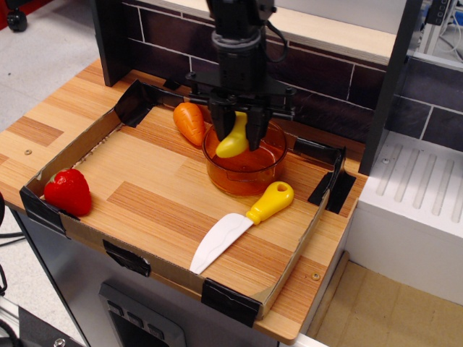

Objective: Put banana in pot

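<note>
Bright, even indoor light; soft shadows, slight overall blur.

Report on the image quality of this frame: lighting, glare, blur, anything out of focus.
Only view, observation.image: lighting is soft and even, with faint shadows under the knife and strawberry. The transparent orange pot glows, with small highlights on its rim. The gripper and held banana look slightly soft, as does the whole frame; the wood grain on the tray floor is still readable.

Gripper clamped on banana, hanging over pot. Carrot just left of pot. Knife near side of pot; strawberry far left in tray.
</note>
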### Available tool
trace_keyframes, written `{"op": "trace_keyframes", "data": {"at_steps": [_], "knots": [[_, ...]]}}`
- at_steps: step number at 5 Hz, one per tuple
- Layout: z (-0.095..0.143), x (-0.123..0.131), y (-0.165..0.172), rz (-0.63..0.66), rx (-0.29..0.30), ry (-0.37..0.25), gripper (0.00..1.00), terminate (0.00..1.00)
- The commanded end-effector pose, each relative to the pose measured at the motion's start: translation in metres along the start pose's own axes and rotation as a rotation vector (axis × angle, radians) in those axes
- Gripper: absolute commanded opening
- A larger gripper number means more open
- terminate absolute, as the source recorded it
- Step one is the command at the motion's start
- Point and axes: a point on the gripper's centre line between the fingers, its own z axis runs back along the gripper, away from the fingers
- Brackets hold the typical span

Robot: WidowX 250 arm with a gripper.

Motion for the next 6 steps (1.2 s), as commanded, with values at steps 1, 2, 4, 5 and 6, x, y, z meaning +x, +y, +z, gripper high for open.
{"op": "trace_keyframes", "data": {"at_steps": [1,2,4,5,6], "knots": [[0.008,0.003,0.000,-0.082,0.037,-0.069,1.00,0.00],[0.023,0.001,0.001,-0.111,0.027,-0.122,1.00,0.00],[0.064,-0.009,0.010,-0.216,0.039,-0.103,1.00,0.00],[0.064,-0.009,0.010,-0.216,0.039,-0.103,1.00,0.00],[0.064,-0.009,0.010,-0.216,0.039,-0.103,1.00,1.00]]}}
